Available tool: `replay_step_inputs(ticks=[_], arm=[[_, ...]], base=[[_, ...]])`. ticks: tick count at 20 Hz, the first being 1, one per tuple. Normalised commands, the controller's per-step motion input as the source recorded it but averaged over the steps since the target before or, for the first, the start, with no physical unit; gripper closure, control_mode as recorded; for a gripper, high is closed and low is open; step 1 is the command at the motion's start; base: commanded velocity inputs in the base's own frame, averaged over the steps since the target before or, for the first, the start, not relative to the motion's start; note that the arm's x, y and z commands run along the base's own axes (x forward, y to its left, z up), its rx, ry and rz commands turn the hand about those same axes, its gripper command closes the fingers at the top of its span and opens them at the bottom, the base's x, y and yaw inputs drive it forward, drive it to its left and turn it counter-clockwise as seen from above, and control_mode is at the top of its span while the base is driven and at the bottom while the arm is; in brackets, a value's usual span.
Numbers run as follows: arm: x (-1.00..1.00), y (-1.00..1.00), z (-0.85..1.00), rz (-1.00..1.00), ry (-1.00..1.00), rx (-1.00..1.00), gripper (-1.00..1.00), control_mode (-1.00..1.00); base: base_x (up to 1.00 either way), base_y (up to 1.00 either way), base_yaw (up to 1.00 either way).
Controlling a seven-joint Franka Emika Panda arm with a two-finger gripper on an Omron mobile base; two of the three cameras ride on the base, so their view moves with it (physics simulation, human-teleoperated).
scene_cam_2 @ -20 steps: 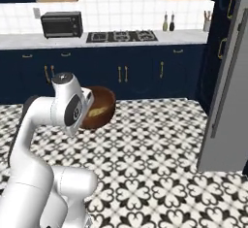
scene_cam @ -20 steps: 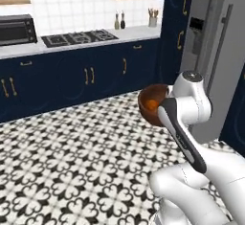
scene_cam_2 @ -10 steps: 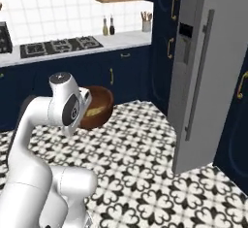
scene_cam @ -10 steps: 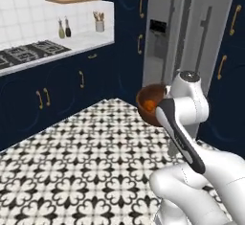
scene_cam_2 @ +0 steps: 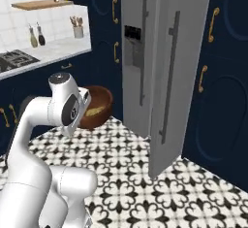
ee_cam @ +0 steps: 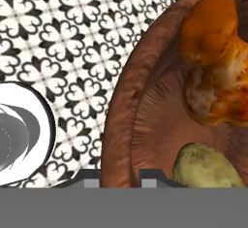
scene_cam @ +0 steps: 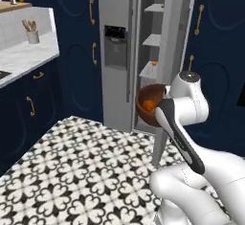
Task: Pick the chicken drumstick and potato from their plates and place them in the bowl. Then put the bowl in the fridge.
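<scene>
The jaws point(ee_cam: 119, 173) pinch the rim of the deep reddish-brown wooden bowl point(ee_cam: 145, 125), orange drumstick point(ee_cam: 215, 62) and yellowish potato point(ee_cam: 206, 166) inside; keep it level toward the open grey metallic fridge point(scene_cam: 143, 51)

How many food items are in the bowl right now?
2. The drumstick lies against the far side of the bowl; the potato sits beside it, nearer the gripper. Part of the bowl is out of frame.

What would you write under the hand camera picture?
Gripper pinching the bowl's rim, drumstick and potato inside.
</scene>
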Motion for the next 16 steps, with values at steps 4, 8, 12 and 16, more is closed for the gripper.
replay_step_inputs(ticks=[4, 8, 12, 16], arm=[[0.0, 0.0, 0.0, 0.0, 0.0, 0.0, 1.0, 1.0], [0.0, 0.0, 0.0, 0.0, 0.0, 0.0, 1.0, 1.0], [0.0, 0.0, 0.0, 0.0, 0.0, 0.0, 1.0, 1.0], [0.0, 0.0, 0.0, 0.0, 0.0, 0.0, 1.0, 1.0]], base=[[0.98, 0.77, -0.64], [0.98, 0.78, -0.64], [0.82, 0.91, -0.58], [0.46, 1.0, -0.46]])
